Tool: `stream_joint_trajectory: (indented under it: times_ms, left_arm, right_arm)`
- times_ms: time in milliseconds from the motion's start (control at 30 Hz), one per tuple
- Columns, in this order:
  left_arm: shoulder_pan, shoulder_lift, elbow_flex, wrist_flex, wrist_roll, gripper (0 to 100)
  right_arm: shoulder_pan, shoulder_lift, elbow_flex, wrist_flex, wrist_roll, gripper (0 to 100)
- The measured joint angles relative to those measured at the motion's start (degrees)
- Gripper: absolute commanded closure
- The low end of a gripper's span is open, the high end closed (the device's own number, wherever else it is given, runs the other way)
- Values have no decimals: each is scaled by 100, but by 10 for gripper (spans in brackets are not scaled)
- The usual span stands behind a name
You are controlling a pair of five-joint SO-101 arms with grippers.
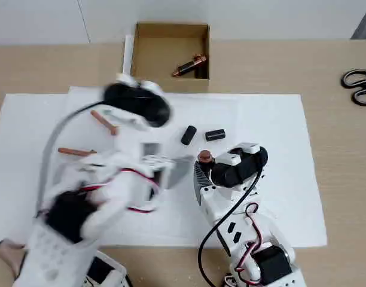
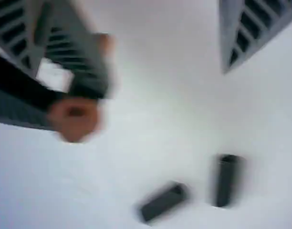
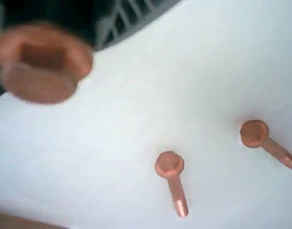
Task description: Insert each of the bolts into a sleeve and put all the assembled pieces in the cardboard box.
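My right claw (image 1: 201,167) is clenched on an assembled piece, a bolt (image 1: 205,156) in a black sleeve. The head points up and the shank is hidden between the jaws. The claw hangs over the white sheet (image 1: 278,179), on the arm-base side of the two sleeves. In the right wrist view the held bolt's head (image 3: 43,62) sits close to the lens, with a grey jaw behind it.

My left claw (image 1: 170,170) is released, jaws spread wide with nothing between them. It is blurred in the high view. It hangs over the sheet just beside the right claw, on that claw's left. The left wrist view looks past the right claw's bolt head (image 2: 74,117) toward the sleeves.

First sleeve (image 1: 188,135) and second sleeve (image 1: 214,135) are black and lie on their sides on the sheet, near each other but not touching. Both are empty and near the right claw.

First loose bolt (image 1: 104,122) and second loose bolt (image 1: 75,152) lie flat on the left part of the sheet, apart from each other and well apart from the sleeves. The blurred left arm partly covers that area.

The cardboard box (image 1: 141,54) sits open on the worktop (image 1: 27,66) at the far edge of the sheet. One assembled piece (image 1: 189,66), a bolt in a sleeve, lies slanted inside by the right wall.

Scissors (image 1: 359,86) are on the bare worktop at the far right, well apart from everything.
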Motion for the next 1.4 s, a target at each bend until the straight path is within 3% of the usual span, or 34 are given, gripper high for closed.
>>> stream_joint_trajectory:
  times_ms: [133, 233, 300, 500, 1000, 1400]
  left_arm:
    - [-1389, -334, -97, 316, -941, 763]
    - [-2198, -475, -97, 554, -1073, 763]
    - [-2382, -536, -9, 642, -1116, 763]
    - [-2479, -519, 79, 677, -1160, 763]
    - [-2514, -536, 738, 677, -1160, 763]
    - [-2514, -536, 738, 677, -1160, 764]
  right_arm:
    - [308, 334, -255, 0, 316, 994]
    - [580, 949, -897, 0, 475, 993]
    - [633, 1626, -1495, 0, 545, 994]
    - [791, 4448, -3604, -870, 571, 994]
    - [862, 11288, -7569, -4440, 589, 994]
    - [976, 14321, -10180, -4809, 589, 986]
